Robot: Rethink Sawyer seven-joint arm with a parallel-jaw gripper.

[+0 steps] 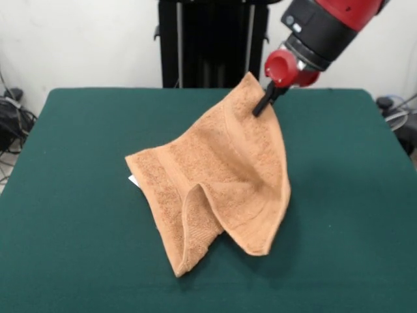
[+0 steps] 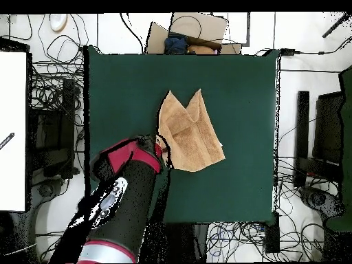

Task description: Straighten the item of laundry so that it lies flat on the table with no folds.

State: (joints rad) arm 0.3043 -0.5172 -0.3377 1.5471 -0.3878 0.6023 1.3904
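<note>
One camera faces me across the table [image 1: 78,195], close and low. The other looks straight down from high above, my base at its bottom edge; both show the table [image 2: 247,103].

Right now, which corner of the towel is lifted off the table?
The far corner by the pedestal: the gripper pinches it and holds it above the table. The other corners of the towel hang lower, two resting on the green cloth and the near one on the gripper's side just above it.
</note>
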